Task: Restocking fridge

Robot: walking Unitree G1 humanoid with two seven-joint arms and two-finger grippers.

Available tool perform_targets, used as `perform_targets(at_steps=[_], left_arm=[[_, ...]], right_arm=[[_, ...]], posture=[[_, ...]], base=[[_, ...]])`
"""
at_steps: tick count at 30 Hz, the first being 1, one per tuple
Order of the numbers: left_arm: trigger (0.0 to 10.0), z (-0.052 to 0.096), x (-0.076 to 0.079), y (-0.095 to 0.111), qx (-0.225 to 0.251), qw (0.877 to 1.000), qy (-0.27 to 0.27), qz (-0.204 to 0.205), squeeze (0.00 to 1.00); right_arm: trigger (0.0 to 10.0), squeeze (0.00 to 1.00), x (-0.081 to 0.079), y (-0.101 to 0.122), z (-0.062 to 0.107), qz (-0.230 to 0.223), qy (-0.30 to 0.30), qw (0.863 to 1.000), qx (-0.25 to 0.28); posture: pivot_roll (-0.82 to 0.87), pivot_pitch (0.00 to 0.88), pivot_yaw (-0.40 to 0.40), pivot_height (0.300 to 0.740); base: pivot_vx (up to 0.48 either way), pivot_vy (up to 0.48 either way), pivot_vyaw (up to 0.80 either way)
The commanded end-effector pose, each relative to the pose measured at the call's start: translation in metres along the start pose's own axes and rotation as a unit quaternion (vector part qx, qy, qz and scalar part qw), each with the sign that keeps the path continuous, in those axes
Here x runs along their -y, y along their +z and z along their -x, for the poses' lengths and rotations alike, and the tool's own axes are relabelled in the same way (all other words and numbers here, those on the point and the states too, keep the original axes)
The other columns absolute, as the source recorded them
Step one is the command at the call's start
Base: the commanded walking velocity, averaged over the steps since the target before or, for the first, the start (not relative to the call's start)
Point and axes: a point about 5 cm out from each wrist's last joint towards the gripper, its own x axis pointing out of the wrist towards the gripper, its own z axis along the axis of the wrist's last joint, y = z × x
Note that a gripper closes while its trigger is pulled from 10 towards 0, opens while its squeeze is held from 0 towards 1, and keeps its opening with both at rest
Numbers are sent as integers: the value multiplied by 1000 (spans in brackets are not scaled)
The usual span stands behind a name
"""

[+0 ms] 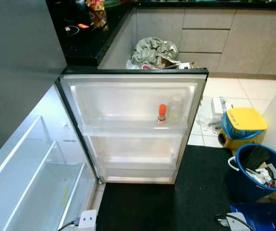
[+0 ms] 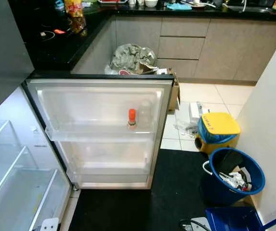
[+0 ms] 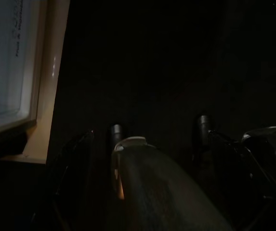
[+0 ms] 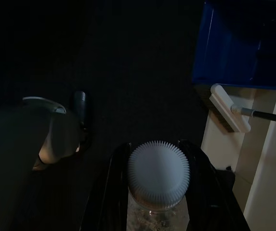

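Currently | fridge door (image 1: pixel 133 126): two bottles (image 1: pixel 162 112) | right gripper (image 4: pixel 159 192) grips white-capped bottle (image 4: pixel 158 175) | left jaws unclear

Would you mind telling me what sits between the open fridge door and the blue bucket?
A bare stretch of black floor mat separates the fridge door from the blue bucket, seen in the right eye view.

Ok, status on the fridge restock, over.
Right gripper shut on white-capped bottle. Left gripper hangs idle. Fridge door open, orange-capped bottle on top shelf. Nothing blocking.
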Motion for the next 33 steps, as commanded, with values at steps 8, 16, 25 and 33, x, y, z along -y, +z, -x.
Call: perform_targets(at_steps=[8,16,25,33], left_arm=[[10000,1,-1,-4,-6,1000,0,-4,0],[10000,2,-1,-4,-4,1000,-9,-3,0],[10000,2,-3,-4,3,1000,0,7,0],[10000,2,-3,1,17,1000,-3,1,0]], right_arm=[[10000,0,-1,-1,0,3,0,1000,-3],[10000,0,0,-1,0,2,0,1000,-2],[10000,0,4,6,0,-8,-7,1000,14],[10000,0,8,48,-1,-13,15,996,89]], posture=[[-12,44,15,740],[-10,47,15,740],[-11,49,16,740],[-11,52,14,740]], base=[[372,0,0],[30,-212,0],[0,-228,0],[0,0,0]])
